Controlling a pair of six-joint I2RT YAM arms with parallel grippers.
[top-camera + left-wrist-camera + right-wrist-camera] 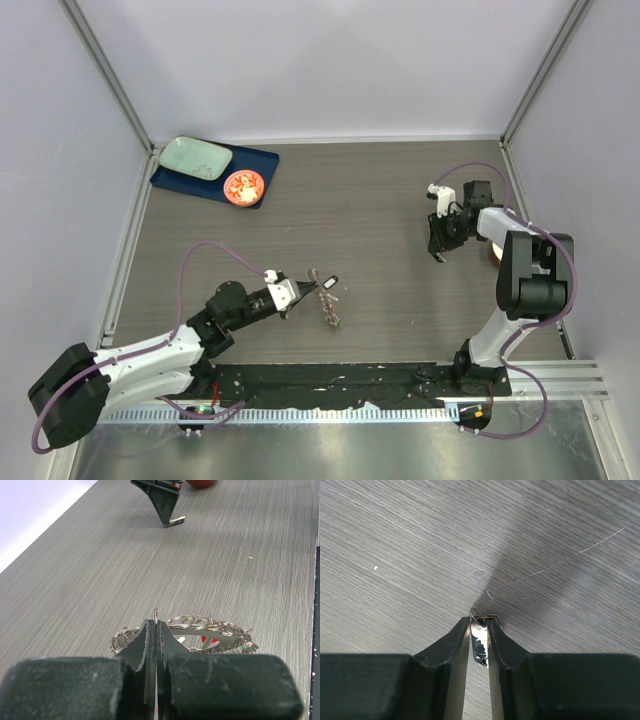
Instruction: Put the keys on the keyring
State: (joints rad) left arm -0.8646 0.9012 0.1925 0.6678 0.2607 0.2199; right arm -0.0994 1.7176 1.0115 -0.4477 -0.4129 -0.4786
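Observation:
The keyring, a bundle of thin metal rings and flat parts, hangs above the table from my left gripper. That gripper is shut on one thin wire loop of the bundle. Red and green bits show inside it. From above, the keyring sits just right of the left gripper. My right gripper stands far right, tips down at the table, its jaws shut on a small silver key. The same key sticks out sideways from the right gripper's tip in the left wrist view.
A blue tray at the back left carries a mint-green plate and an orange-red round dish. An orange-red object sits behind the right arm. Metal frame posts and white walls bound the table on three sides.

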